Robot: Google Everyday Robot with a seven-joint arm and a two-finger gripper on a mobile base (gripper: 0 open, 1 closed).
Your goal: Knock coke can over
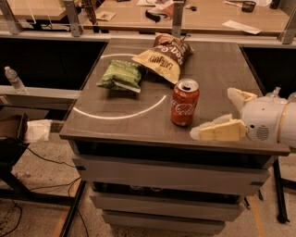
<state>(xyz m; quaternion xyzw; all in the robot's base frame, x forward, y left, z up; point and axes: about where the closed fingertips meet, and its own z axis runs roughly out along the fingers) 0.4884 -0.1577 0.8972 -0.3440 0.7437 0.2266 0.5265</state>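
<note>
The red coke can (184,102) stands upright on the grey table (115,125), near its front edge, right of the middle. My gripper (213,115) comes in from the right edge of the view at the can's height. Its fingers (221,131) are spread apart, one near the front edge and one farther back. The near fingertip lies just right of the can's base, a small gap away. Nothing is between the fingers.
A green chip bag (121,75) lies left of the can and a yellow-brown chip bag (164,56) lies behind it. A long wooden bench (194,14) runs behind the table. A water bottle (15,79) stands on a shelf at the left.
</note>
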